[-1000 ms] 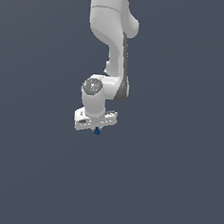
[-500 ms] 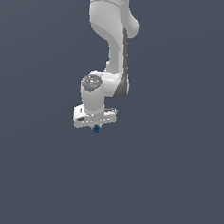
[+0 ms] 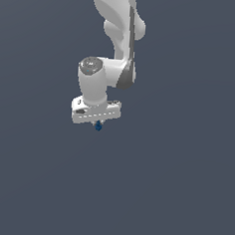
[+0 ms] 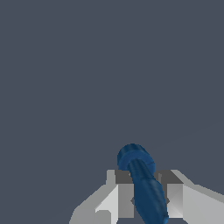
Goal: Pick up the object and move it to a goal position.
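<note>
The object (image 3: 98, 126) is a tiny dark blue lump that shows just under the white gripper (image 3: 98, 124) in the exterior view. In the wrist view the object (image 4: 142, 179) is a dark blue rounded, elongated piece held between the two grey fingers (image 4: 125, 194), and the gripper (image 4: 145, 199) is shut on it. The white arm hangs down from above and holds the object in the air over the plain dark grey ground. No goal marker shows in either view.
The ground (image 3: 173, 194) is a flat, uniform dark grey surface with nothing else on it in view.
The arm has risen a little and shifted slightly toward the exterior view's left, carrying the blue object with it.
</note>
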Robot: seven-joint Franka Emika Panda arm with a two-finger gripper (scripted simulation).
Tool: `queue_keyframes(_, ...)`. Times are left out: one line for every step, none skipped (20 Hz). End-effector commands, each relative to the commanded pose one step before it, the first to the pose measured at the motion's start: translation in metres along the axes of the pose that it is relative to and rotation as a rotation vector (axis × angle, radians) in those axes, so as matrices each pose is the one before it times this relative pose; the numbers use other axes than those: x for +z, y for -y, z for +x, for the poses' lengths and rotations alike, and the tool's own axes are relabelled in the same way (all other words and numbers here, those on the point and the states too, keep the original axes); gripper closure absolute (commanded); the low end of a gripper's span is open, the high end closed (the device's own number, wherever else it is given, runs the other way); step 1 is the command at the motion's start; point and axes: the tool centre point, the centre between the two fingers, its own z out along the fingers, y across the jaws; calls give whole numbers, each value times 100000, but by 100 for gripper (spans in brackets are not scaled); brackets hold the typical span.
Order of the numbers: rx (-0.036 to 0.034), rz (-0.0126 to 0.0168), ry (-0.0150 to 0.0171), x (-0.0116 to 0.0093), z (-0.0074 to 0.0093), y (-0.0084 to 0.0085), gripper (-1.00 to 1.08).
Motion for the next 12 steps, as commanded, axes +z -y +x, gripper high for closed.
queue_keyframes(14, -39, -91, -2448, -554, -308, 108)
queue_keyframes(-26, 37, -19, -1061, -236, -124, 108)
queue_keyframes(0, 0, 0, -1102, -248, -138, 108)
queue_keyframes(0, 0, 0, -1143, -256, -143, 108)
queue_keyframes(0, 0, 0, -1183, -263, -148, 108)
queue_keyframes(-8, 43, -22, -1214, -270, -156, 108)
queue_keyframes(0, 0, 0, -1200, -263, -151, 108)
queue_keyframes(0, 0, 0, -1180, -257, -149, 108)
queue_keyframes(0, 0, 0, -1163, -252, -147, 108)
queue_keyframes(0, 0, 0, -1147, -247, -146, 108)
queue_keyframes(0, 0, 0, -1134, -242, -146, 108)
queue_keyframes(0, 0, 0, -1122, -238, -145, 108)
